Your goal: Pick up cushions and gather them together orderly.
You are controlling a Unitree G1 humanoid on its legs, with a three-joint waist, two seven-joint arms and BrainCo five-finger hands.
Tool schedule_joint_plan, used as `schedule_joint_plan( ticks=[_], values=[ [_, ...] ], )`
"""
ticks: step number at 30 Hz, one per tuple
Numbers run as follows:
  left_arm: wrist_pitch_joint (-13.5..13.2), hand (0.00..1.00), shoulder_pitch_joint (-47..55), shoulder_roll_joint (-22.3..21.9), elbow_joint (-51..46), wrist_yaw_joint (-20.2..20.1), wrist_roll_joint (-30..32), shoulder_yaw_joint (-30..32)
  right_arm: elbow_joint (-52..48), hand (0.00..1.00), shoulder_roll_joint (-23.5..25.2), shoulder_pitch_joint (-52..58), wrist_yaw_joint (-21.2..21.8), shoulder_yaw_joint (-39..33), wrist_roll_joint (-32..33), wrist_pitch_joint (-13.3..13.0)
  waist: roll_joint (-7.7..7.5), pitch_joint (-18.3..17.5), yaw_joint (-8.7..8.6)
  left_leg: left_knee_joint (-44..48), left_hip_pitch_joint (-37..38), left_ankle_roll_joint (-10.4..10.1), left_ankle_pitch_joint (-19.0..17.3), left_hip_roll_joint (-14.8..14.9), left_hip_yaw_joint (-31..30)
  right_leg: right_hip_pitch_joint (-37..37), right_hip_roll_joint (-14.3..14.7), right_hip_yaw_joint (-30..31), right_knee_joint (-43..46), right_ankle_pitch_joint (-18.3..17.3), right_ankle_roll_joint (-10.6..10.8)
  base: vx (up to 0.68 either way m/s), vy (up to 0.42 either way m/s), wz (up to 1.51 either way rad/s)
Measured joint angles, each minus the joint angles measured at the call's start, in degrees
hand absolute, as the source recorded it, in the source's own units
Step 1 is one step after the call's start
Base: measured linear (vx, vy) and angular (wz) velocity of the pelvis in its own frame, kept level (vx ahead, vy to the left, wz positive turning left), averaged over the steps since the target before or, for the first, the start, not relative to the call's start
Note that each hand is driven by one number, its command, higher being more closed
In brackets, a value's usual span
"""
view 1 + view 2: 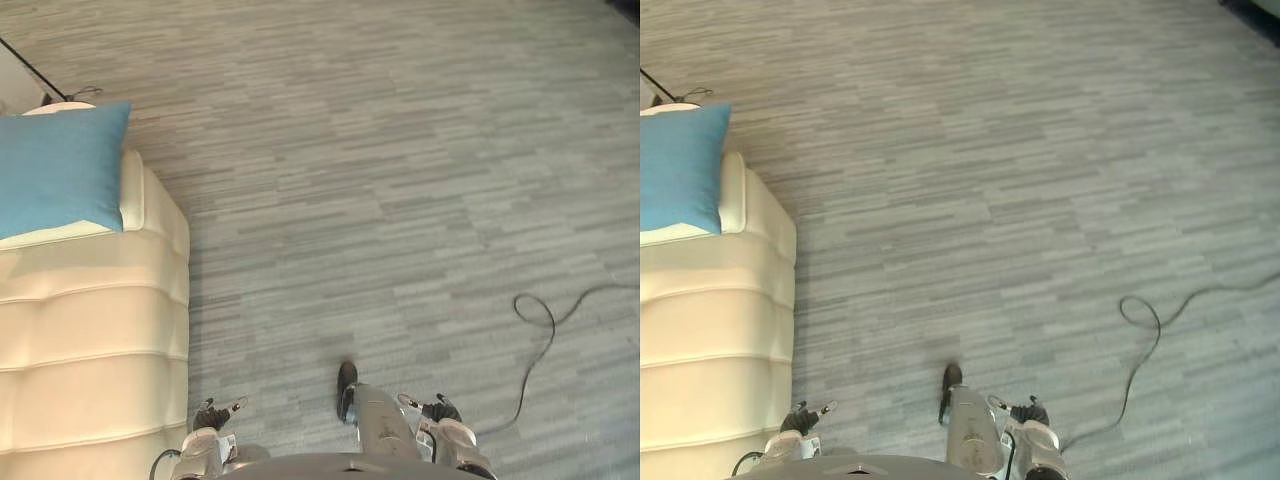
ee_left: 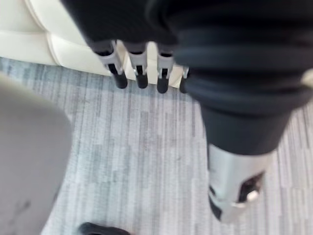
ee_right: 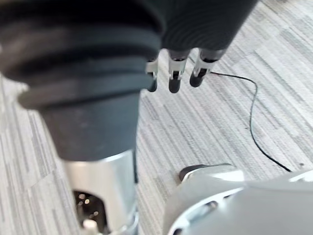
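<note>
A blue cushion (image 1: 55, 170) lies slanted at the far end of a cream sofa (image 1: 90, 330) at the left, on its arm end. My left hand (image 1: 210, 416) hangs low beside the sofa's front corner, well short of the cushion. In the left wrist view its fingers (image 2: 139, 68) are straight and hold nothing, with the sofa's cream side just past them. My right hand (image 1: 440, 410) hangs at the lower right over the carpet. Its fingers (image 3: 176, 73) are straight too and carry nothing.
Grey striped carpet (image 1: 400, 180) stretches ahead and to the right of the sofa. A thin black rod (image 1: 30, 65) slants past the sofa's far end. A dark object (image 1: 625, 8) sits in the far right corner.
</note>
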Motion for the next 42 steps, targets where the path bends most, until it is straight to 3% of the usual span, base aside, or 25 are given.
schedule_joint_plan(
  ticks=[1,2,3,6,7,9,10,13,15,16,17,18,20,23,25,28,29,31,32,33,35,38,39,40,42],
  values=[
    [-0.1,0.0,0.1,-0.3,-0.9,0.0,-0.3,0.1,-0.5,0.0,-0.1,0.4,0.0,0.2,1.2,-0.1,0.28,0.7,0.82,12.1,-5.3,1.2,-2.1,2.5,3.4,4.9,1.0,-0.6,-1.4,-2.0,-1.3,0.55,-0.175,0.4],
    [-0.1,0.0,0.1,-0.3,-1.4,0.0,-0.4,0.0,-0.4,0.0,-0.1,0.4,0.0,0.2,1.5,-0.1,0.49,0.8,1.1,15.8,-7.5,2.3,-4.5,3.0,5.2,6.9,1.2,-0.7,-2.2,-2.6,-1.6,0.52,-0.107,0.28],
    [-0.1,0.0,0.1,-0.3,-2.1,0.0,-0.8,-0.1,0.6,0.0,0.2,0.4,0.0,0.3,2.0,0.2,0.6,0.8,1.76,18.0,-11.7,3.8,-9.6,2.7,9.5,11.1,1.0,-1.4,-5.0,-2.9,-1.6,0.46,-0.064,0.14],
    [-0.4,0.0,0.0,-0.4,-3.4,0.0,-1.5,-0.2,1.7,0.0,1.2,-1.2,0.0,0.3,2.2,0.8,0.59,0.8,3.08,9.4,-17.6,6.1,-14.0,1.3,17.1,16.5,0.0,-2.2,-9.7,-2.2,-0.2,0.36,0.018,0.1],
    [-0.6,0.0,0.0,-0.5,-4.1,0.0,-1.9,-0.2,1.6,0.0,1.4,-1.5,-0.1,0.1,2.3,1.2,0.31,1.0,3.64,-0.4,-19.5,6.3,-14.3,-0.9,18.7,18.9,-1.0,-3.1,-12.0,-2.3,0.8,0.46,0.122,0.3],
    [-0.7,0.0,0.2,-0.5,-4.1,0.1,-1.9,-0.3,1.8,0.0,1.1,-1.4,-0.4,-0.1,2.3,1.2,0.43,0.8,3.79,-20.0,-18.7,5.4,-10.5,-4.8,17.6,21.9,-2.0,-4.1,-14.8,-2.7,2.7,0.39,0.155,0.27],
    [-0.8,0.0,0.8,-0.8,-3.9,0.2,-2.2,-0.1,1.9,0.0,0.8,-1.6,-0.6,0.2,2.2,1.2,1.07,0.3,4.7,-29.8,-17.0,6.1,0.2,-6.3,15.6,23.8,-1.6,-3.6,-16.8,-3.4,3.9,0.34,0.156,0.02],
    [-0.8,0.0,-0.1,1.2,-3.8,0.2,-2.3,-0.1,2.1,0.0,2.4,-2.4,-0.6,2.2,1.9,1.3,-2.58,-0.1,4.9,-28.8,-17.0,10.8,-1.2,-10.3,15.7,25.6,-4.5,-3.2,-18.0,-3.3,4.7,0.43,0.128,0.23],
    [-1.0,0.0,-0.3,1.7,-3.9,0.2,-2.5,0.1,2.1,0.0,2.6,-2.7,-0.6,2.6,1.4,1.3,-3.41,-0.1,5.61,-23.7,-17.8,11.9,-5.3,-10.9,15.7,26.6,-5.6,-1.8,-16.8,-3.2,5.0,0.37,0.143,0.15],
    [-1.0,0.0,-0.3,1.6,-3.7,0.2,-2.5,0.6,2.1,0.0,2.6,-2.8,-0.5,2.6,1.1,1.3,-3.56,-0.4,5.95,-21.1,-17.2,12.3,-8.6,-11.1,15.8,27.2,-6.2,-0.5,-14.2,-3.7,5.7,0.39,0.165,-0.12],
    [-1.0,0.0,-0.2,1.6,-2.7,0.2,-2.5,1.1,2.2,0.0,2.4,-2.8,-0.5,2.6,1.0,1.1,-3.37,-1.0,6.24,-19.7,-15.3,12.6,-12.2,-11.4,16.4,24.5,-7.7,1.7,-4.8,-5.0,7.7,0.39,0.165,-0.2],
    [-1.0,0.0,-0.2,1.7,-2.3,0.2,-2.6,1.1,2.2,0.0,2.3,-2.8,-0.4,2.6,1.0,1.1,-3.32,-1.2,6.27,-19.9,-14.3,12.6,-12.9,-11.6,16.4,22.4,-8.4,2.9,0.3,-5.1,7.9,0.36,0.173,-0.17],
    [-0.5,0.0,0.0,2.8,-0.6,0.0,-3.8,0.6,2.7,0.0,2.4,-1.9,0.1,4.6,0.7,1.2,-4.35,-1.8,4.98,-21.7,-9.5,13.3,-14.7,-13.8,15.5,12.5,-11.0,6.3,26.0,-2.4,10.3,0.41,0.154,0.28],
    [-0.1,0.0,0.8,3.1,-0.5,0.2,-4.7,0.7,3.2,0.0,1.7,-0.7,0.3,4.8,-0.6,1.2,-4.73,-1.8,4.16,-25.1,-3.5,14.1,-15.3,-15.8,13.0,8.7,-11.9,3.7,36.7,-4.8,7.6,0.37,0.046,0.55],
    [0.1,0.0,1.5,3.0,-0.4,0.2,-4.7,0.7,3.8,0.0,1.3,-0.8,0.3,4.8,-0.8,1.1,-4.03,-1.8,3.7,-28.5,2.4,14.2,-15.3,-15.3,10.6,5.9,-9.5,-0.1,33.8,-10.0,6.0,0.45,-0.026,0.55],
    [0.3,0.0,1.1,2.7,0.7,0.2,-4.6,0.7,3.7,0.0,1.4,-1.7,0.4,4.7,-0.7,1.0,-3.31,-1.5,2.65,-30.2,5.1,14.2,-15.3,-12.8,6.3,2.2,-3.2,1.2,18.2,-11.8,3.9,0.36,-0.143,0.73],
    [0.4,0.0,1.1,2.5,0.7,0.2,-4.6,0.7,3.7,0.0,1.5,-1.9,0.4,4.7,-0.7,1.0,-3.31,-1.4,2.29,-30.7,5.8,14.1,-15.3,-11.5,3.8,1.4,0.8,6.8,4.7,-8.3,4.4,0.32,-0.19,0.89],
    [0.4,0.0,1.1,2.3,0.6,0.1,-4.6,1.1,3.7,0.0,1.5,-1.3,0.4,4.2,-0.6,1.1,-4.3,-1.7,2.13,-30.8,6.5,12.9,-16.0,-11.8,1.1,1.7,1.8,13.5,-7.4,-1.5,5.1,0.35,-0.269,1.07],
    [0.4,0.0,1.3,2.2,0.7,0.1,-4.5,2.1,3.5,0.0,1.7,-0.5,0.3,2.8,-0.4,1.1,-5.03,-2.0,2.1,-30.8,8.0,10.1,-18.4,-11.6,-1.9,2.8,1.5,16.0,-9.4,7.3,5.8,0.49,-0.437,1.28],
    [0.3,0.0,1.4,0.7,0.9,0.1,-4.5,3.6,3.0,0.0,0.9,-0.3,0.2,2.0,-0.3,1.1,-2.25,-2.0,2.56,-30.4,9.1,9.3,-19.3,-9.7,-3.7,3.2,2.9,13.8,-6.1,4.6,4.1,0.41,-0.38,0.98],
    [0.2,0.0,1.7,-0.9,0.6,0.2,-4.5,5.1,2.5,0.0,1.1,-0.4,0.2,1.5,-0.2,1.1,-0.97,-2.2,2.77,-28.0,8.7,8.4,-18.7,-8.8,-4.0,3.3,3.2,12.2,-4.0,2.1,3.0,0.29,-0.241,0.44],
    [0.1,0.0,1.8,-2.0,-0.2,0.1,-4.5,6.7,1.6,0.0,1.6,-0.3,0.2,2.6,-0.2,1.1,-0.88,-2.5,2.78,-14.2,1.9,4.6,-17.1,-8.3,-3.7,5.5,2.5,9.0,-3.1,-0.7,1.9,0.24,-0.213,0.57],
    [0.2,0.0,1.8,-2.7,-1.4,0.1,-4.6,7.8,0.6,0.0,1.6,0.6,0.2,2.6,-0.2,1.1,-0.77,-2.4,2.79,-1.8,-3.7,1.1,-14.1,-6.9,-1.5,7.8,2.3,7.1,-3.5,-1.6,0.9,0.21,-0.16,0.73],
    [0.0,0.0,2.0,-2.7,-1.9,0.1,-4.7,8.0,-0.1,0.0,1.7,1.4,0.2,2.7,-0.2,1.1,-0.58,-2.4,3.58,5.1,-6.8,1.5,-12.5,-4.8,1.9,9.8,2.3,5.4,-3.7,-2.4,0.5,0.25,-0.155,0.74],
    [0.0,0.0,1.9,-2.3,-2.0,0.1,-4.7,7.4,-0.2,0.0,1.8,1.5,0.2,2.6,-0.1,1.1,-0.76,-2.4,3.89,8.3,-9.3,3.2,-13.5,-1.8,7.9,12.4,2.2,3.4,-4.5,-3.3,-0.1,0.18,-0.068,0.57]
  ],
)
